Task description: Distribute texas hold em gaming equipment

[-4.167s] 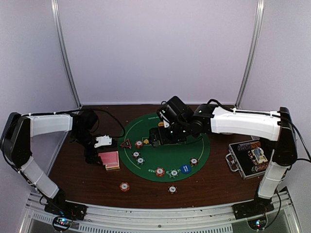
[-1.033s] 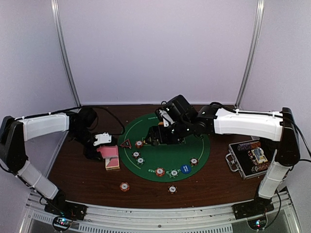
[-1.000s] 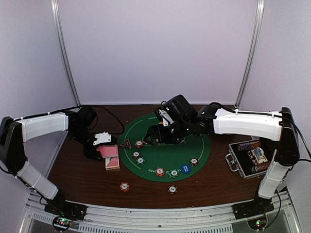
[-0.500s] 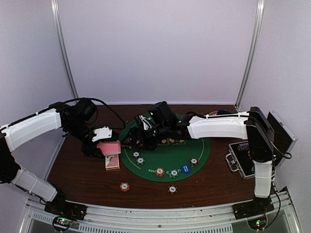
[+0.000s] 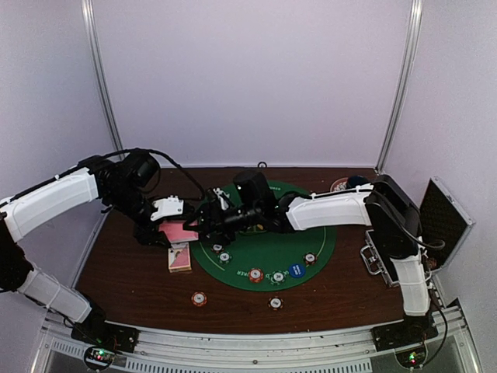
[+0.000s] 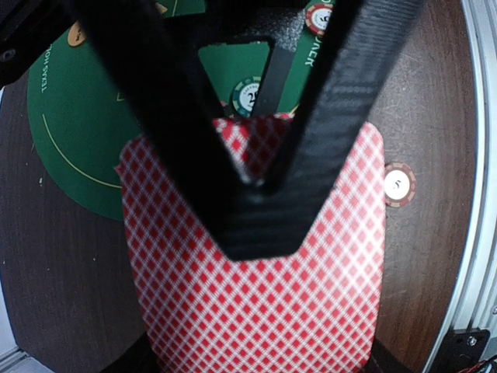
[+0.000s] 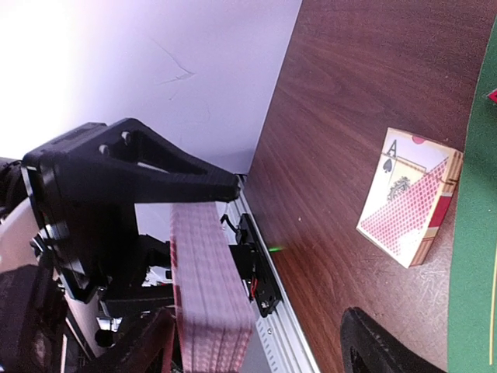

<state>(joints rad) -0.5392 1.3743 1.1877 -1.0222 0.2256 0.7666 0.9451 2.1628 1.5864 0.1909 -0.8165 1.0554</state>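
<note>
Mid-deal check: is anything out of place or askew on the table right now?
An orange-red chip and a paler chip sit off the green mat, on bare wood near the front edge. The card box lies beside the mat. Nothing looks spilled or damaged.

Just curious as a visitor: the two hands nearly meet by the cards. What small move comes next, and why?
Probably the right hand closes in to pinch one card: the left hand holds the pink card stack raised, and the right hand stands open beside it.
</note>
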